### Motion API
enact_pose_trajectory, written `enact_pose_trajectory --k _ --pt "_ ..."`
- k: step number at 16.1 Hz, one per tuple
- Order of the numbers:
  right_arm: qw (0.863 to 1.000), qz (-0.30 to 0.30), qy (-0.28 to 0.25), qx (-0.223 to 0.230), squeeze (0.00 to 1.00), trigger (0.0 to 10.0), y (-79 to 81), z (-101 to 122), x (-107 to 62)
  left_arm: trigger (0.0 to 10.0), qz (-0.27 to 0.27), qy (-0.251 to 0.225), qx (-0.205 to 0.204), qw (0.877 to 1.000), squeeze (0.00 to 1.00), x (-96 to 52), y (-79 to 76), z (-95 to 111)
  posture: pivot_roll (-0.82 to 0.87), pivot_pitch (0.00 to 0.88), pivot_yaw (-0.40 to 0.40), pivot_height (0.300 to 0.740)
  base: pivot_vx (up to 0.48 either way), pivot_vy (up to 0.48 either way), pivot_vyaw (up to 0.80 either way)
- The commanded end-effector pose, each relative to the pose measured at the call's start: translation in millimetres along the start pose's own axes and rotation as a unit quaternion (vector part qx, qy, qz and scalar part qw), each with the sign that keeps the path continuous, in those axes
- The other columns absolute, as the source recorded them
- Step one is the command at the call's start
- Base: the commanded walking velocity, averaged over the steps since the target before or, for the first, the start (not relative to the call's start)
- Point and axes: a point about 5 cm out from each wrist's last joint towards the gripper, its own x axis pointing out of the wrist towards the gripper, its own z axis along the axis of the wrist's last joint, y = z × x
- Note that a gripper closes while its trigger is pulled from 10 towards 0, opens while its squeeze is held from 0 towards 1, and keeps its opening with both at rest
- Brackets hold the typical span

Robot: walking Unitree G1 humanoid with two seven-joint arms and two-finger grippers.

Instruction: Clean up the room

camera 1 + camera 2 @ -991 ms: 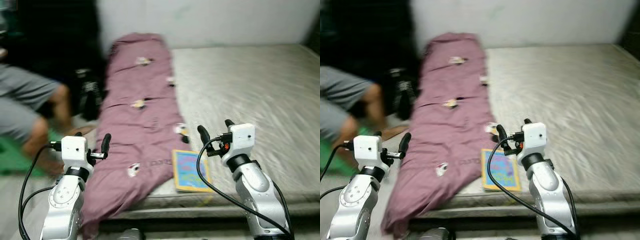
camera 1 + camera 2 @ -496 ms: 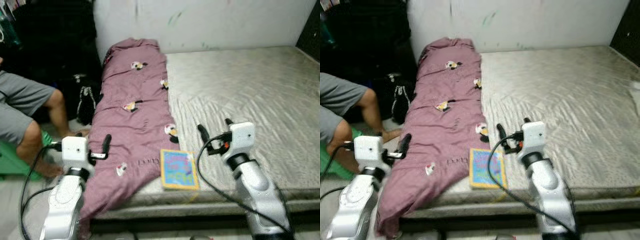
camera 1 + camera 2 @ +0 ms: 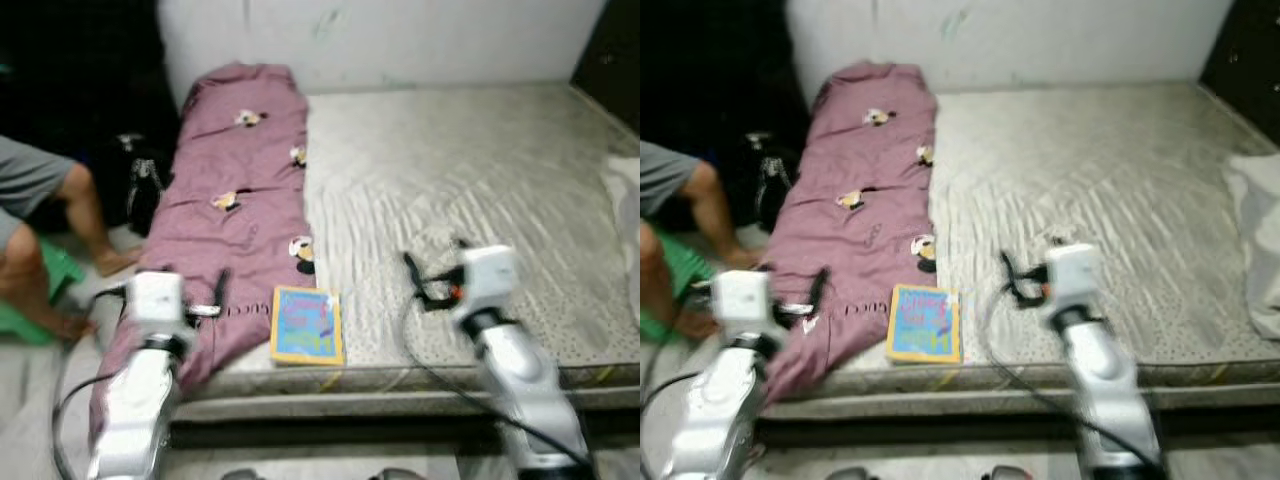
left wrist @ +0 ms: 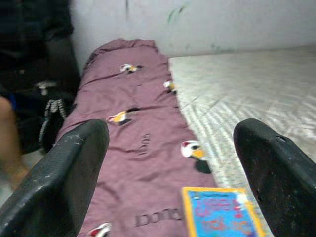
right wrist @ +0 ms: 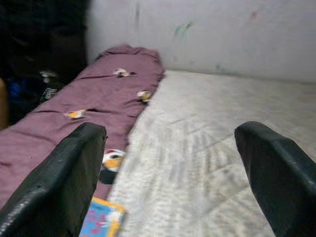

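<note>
You are only starting: both grippers, left gripper point(image 4: 168, 177) and right gripper point(image 5: 173, 177), are hovering spread and empty, the book point(image 3: 307, 325) and maroon blanket point(image 3: 235, 200) lying untidied on the mattress point(image 3: 480, 180).

It was a bedroom in a home: a low bed point(image 3: 480, 190) with a bare grey mattress stood against a scuffed white wall point(image 3: 400, 40), a maroon quilt point(image 3: 235, 190) ran along its left edge, and a person point(image 3: 35, 230) sat beside it.
</note>
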Motion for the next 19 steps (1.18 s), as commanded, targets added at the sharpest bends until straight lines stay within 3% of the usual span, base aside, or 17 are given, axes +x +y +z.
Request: enact_pose_trajectory --k 1,4,7,14,19 --pt "1.000 0.017 -0.016 0.003 0.00 10.0 8.7 6.2 4.2 10.0 0.013 -0.002 -0.002 1.000 0.00 -1.3 10.6 1.7 -0.05 0.000 0.027 0.740 0.000 0.000 0.51" --pt "1.000 0.015 -0.015 0.004 0.00 10.0 9.1 5.5 3.7 10.0 0.015 0.000 0.009 1.000 0.00 -1.8 11.5 1.3 -0.05 0.000 0.031 0.740 0.000 0.000 0.69" --pt "1.000 -0.005 -0.018 0.011 0.00 10.0 5.6 4.1 3.4 10.0 0.014 0.007 0.010 1.000 0.00 1.1 10.0 -1.6 -0.06 0.000 0.051 0.740 0.000 0.000 0.00" --pt "0.998 -0.061 -0.025 -0.007 0.00 10.0 -2.0 2.9 1.7 10.0 -0.034 -0.004 0.010 0.999 0.00 32.3 -8.7 5.4 -0.14 0.000 0.093 0.740 0.000 0.000 0.00" --pt "1.000 -0.012 -0.018 -0.006 0.00 10.0 11.6 -1.1 16.8 10.0 0.018 -0.003 0.002 1.000 0.00 16.7 2.7 -1.5 -0.01 0.000 -0.016 0.740 0.000 0.000 0.00"
